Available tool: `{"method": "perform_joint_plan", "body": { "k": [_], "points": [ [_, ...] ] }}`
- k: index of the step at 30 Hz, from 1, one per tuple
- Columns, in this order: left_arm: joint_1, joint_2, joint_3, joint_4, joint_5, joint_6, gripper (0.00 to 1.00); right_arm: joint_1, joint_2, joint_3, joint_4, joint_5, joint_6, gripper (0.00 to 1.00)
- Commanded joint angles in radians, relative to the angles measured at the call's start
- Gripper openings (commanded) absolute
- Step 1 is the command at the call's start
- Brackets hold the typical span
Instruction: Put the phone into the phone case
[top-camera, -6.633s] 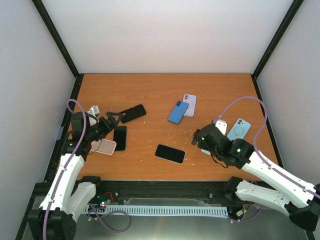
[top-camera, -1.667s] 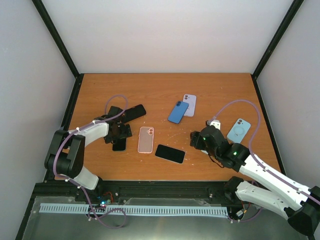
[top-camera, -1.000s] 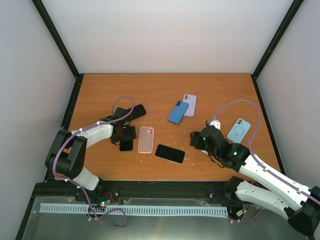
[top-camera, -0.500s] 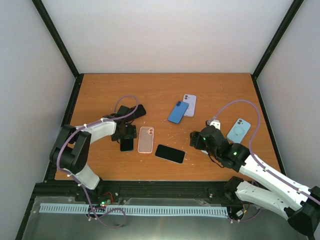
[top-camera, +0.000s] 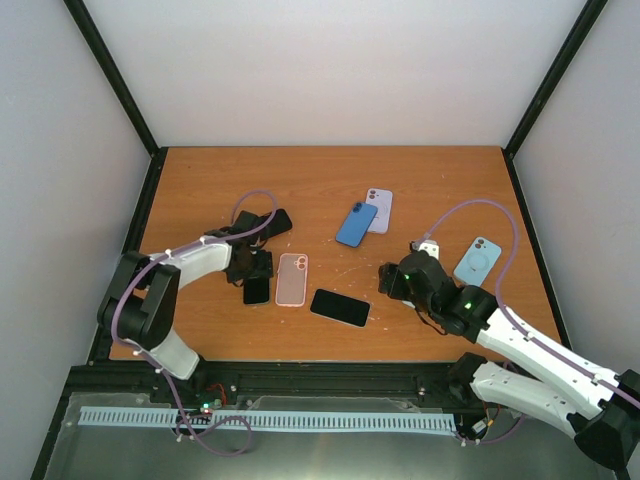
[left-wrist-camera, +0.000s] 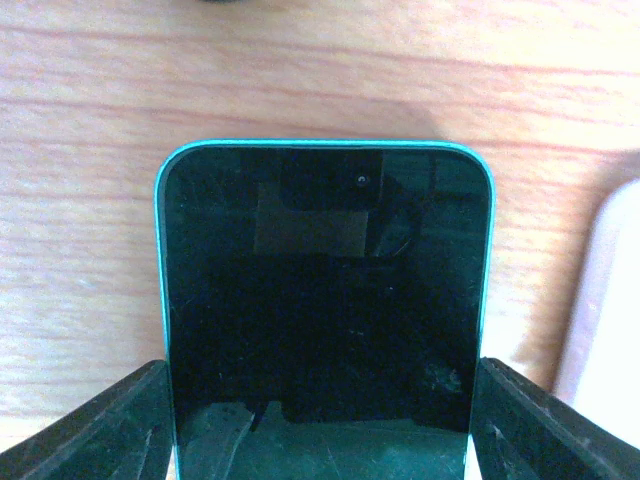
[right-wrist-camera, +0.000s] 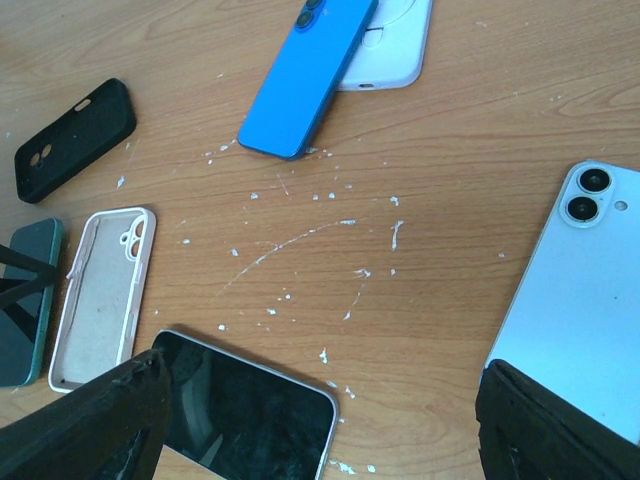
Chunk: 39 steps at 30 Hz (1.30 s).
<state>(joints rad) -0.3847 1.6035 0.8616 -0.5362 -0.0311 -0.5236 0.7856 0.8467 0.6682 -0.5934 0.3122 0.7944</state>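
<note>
The left gripper (top-camera: 255, 268) pinches the teal-edged phone (left-wrist-camera: 325, 300) by its long edges, presumably to carry it into the pink case (top-camera: 291, 279) just beside its right finger.

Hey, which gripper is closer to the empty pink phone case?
Left. The left gripper, shut on the teal-edged phone, sits just beside the pink case, on its left. The right gripper hangs open farther off on the other side, beyond the black phone.

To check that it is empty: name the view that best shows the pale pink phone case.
Right wrist: the pale pink phone case lies large, open side up, empty. Top external shows it whole but small. Left wrist catches only its edge.
</note>
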Motion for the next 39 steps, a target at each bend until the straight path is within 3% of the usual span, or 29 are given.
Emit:
{"method": "perform_joint_plan", "body": {
  "k": [1, 7, 17, 32, 39],
  "points": [
    [-0.009, -0.083, 0.022, -0.013, 0.100, 0.023, 0.62, -0.003, 0.009, 0.017, 0.010, -0.007, 0.018, 0.82],
    [-0.022, -0.134, 0.049, 0.010, 0.246, 0.017, 0.59, -0.004, 0.009, 0.006, 0.020, -0.013, 0.029, 0.82],
    [-0.051, -0.124, 0.025, 0.193, 0.517, -0.029, 0.57, -0.004, 0.009, -0.011, 0.032, -0.035, 0.041, 0.82],
    [-0.052, -0.009, -0.011, 0.264, 0.503, -0.028, 0.59, -0.004, -0.001, -0.015, 0.028, -0.041, 0.048, 0.82],
    [-0.052, 0.026, -0.005, 0.267, 0.469, -0.032, 0.65, -0.004, -0.002, -0.017, 0.032, -0.045, 0.050, 0.82]
  ]
}}
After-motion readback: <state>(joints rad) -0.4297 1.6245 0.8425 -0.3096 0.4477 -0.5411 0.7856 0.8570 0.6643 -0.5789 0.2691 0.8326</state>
